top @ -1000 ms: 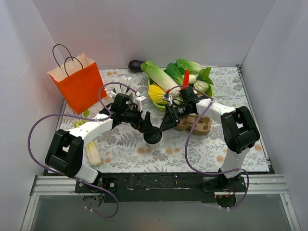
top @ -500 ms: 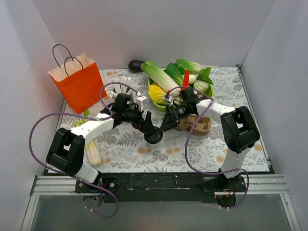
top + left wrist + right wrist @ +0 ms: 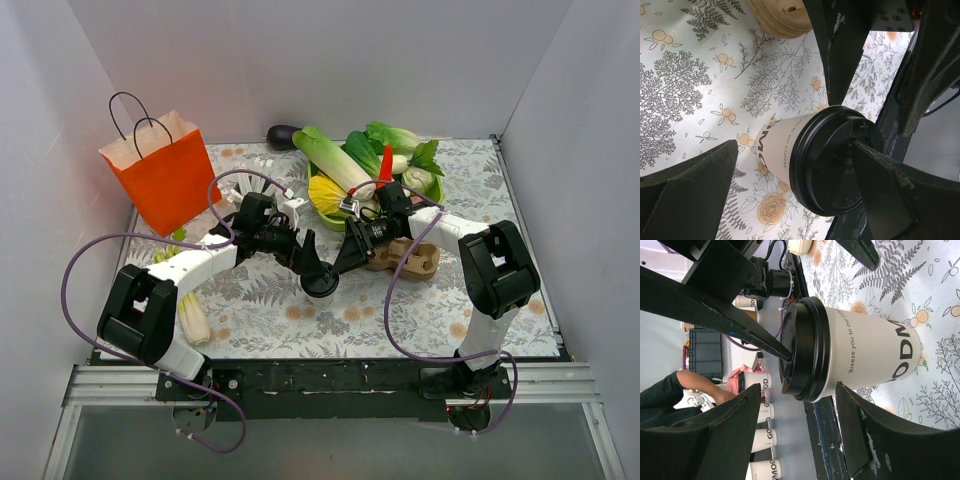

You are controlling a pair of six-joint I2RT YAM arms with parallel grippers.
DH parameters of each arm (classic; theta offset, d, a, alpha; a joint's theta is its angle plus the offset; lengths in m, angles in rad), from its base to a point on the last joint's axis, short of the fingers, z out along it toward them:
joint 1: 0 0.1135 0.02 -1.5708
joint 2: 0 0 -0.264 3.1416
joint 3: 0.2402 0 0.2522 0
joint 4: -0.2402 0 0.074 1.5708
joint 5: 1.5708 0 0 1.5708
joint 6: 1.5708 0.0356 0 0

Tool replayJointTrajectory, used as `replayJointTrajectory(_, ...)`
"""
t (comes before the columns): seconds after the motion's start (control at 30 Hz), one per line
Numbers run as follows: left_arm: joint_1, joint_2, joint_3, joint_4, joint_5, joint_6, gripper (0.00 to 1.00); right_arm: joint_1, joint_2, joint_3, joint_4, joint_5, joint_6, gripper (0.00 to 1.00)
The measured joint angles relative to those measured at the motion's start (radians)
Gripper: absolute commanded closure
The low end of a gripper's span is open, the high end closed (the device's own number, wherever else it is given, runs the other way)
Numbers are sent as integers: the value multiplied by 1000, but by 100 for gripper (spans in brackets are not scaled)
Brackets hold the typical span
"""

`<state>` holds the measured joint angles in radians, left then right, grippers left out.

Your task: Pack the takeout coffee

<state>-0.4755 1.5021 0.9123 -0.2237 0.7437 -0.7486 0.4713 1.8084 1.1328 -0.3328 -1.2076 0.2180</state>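
The takeout coffee [image 3: 320, 284], a cream-white cup with a black lid, stands on the floral table cloth left of the brown pulp tray [image 3: 412, 260]. My left gripper [image 3: 312, 262] is open and straddles it. In the left wrist view the cup [image 3: 782, 145] sits between wide jaws of the left gripper [image 3: 795, 147]; one fingertip [image 3: 880, 170] rests over the lid, the other stays clear of the cup. My right gripper [image 3: 345, 256] is open beside the cup. In the right wrist view the right gripper [image 3: 799, 390] has the cup [image 3: 865, 352] just ahead of its fingertips.
An orange paper bag [image 3: 160, 175] stands at the back left. A green bowl of leafy vegetables [image 3: 370, 165] and an eggplant [image 3: 283, 135] sit at the back. White sticks [image 3: 255, 190] lie behind the left wrist. A pale stalk vegetable [image 3: 190, 312] lies near the left arm.
The left wrist has barely moved. The cup and the right gripper stay about where they were.
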Motion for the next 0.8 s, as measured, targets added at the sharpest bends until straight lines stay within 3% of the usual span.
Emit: replayJointTrajectory(0.8,0,24,2,19,-26,-39,2,0,0,-2,0,0,12,33)
